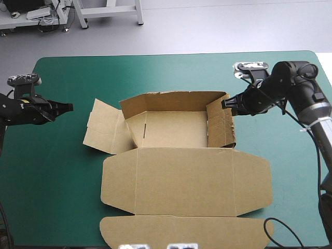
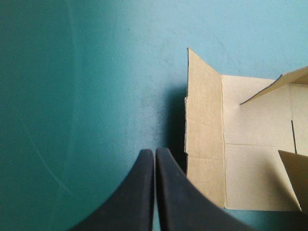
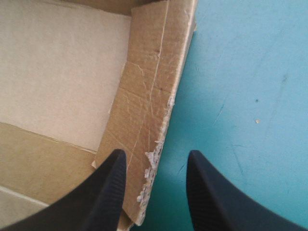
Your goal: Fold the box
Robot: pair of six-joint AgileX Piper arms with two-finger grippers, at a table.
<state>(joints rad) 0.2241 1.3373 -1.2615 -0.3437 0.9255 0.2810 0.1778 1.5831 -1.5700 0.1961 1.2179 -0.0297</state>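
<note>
While the left pincer is pressed together mid-left, the box wall is straddled by the spread right pincer for tucking.

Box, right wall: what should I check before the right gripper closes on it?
1. Right gripper open: ok, fingers apart.
2. Right wall between its fingers: ok, the wall's frayed edge sits in the gap.
3. Back wall raised: ok.
4. Left flap raised: not ok, it is splayed outward over the teal-green cover.
5. Left gripper clear of the box: ok, shut, short of the left flap.
6. Right wall's tuck holding: cannot tell.
</note>
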